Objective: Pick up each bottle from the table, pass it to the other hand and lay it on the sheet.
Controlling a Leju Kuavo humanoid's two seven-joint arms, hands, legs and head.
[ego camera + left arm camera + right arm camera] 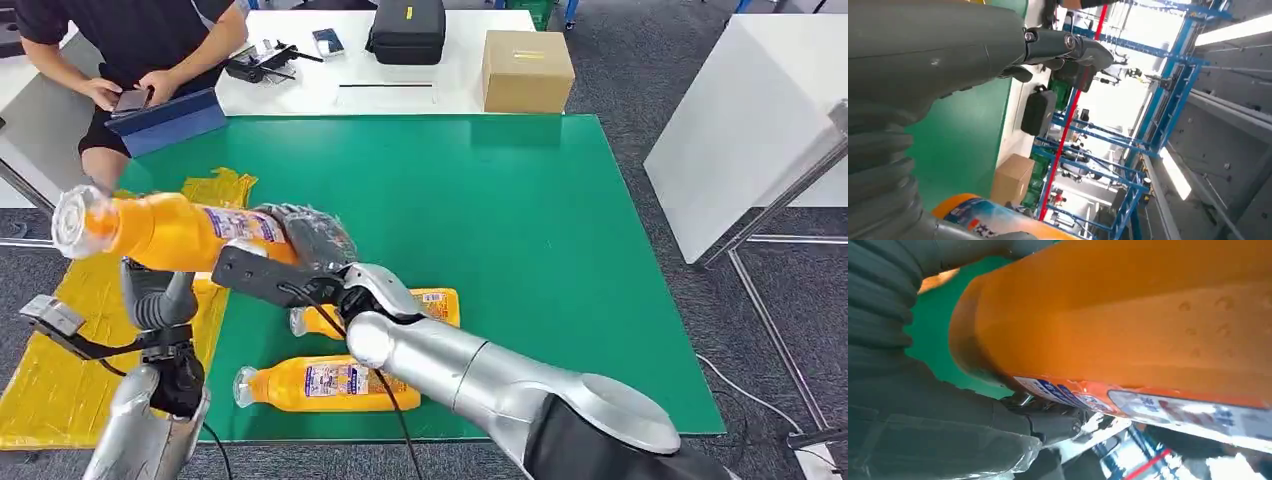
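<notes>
Your right hand (305,240) grips the full orange bottle (165,228) by its base end, cap pointing past the open left hand (160,300) just beneath; heavy, slick plastic, so take its labelled middle.

Both of the robot's arms wear smooth silver shells, the right arm (470,375) swelling into a broad rounded casing near the shoulder with a dark panel beneath it, and a thin black cable (385,395) trails along it from the wrist. A flat black bracket (265,277) is bolted at the right wrist just behind the right hand (305,238), whose dark fingers have a glossy, crinkled covering. The left arm (140,430) is slimmer, with a black joint, a small grey box on a black lead, and the left hand (155,295) grey with a ribbed grey cover and a thick thumb whose knuckle shows small screws (1068,41).
</notes>
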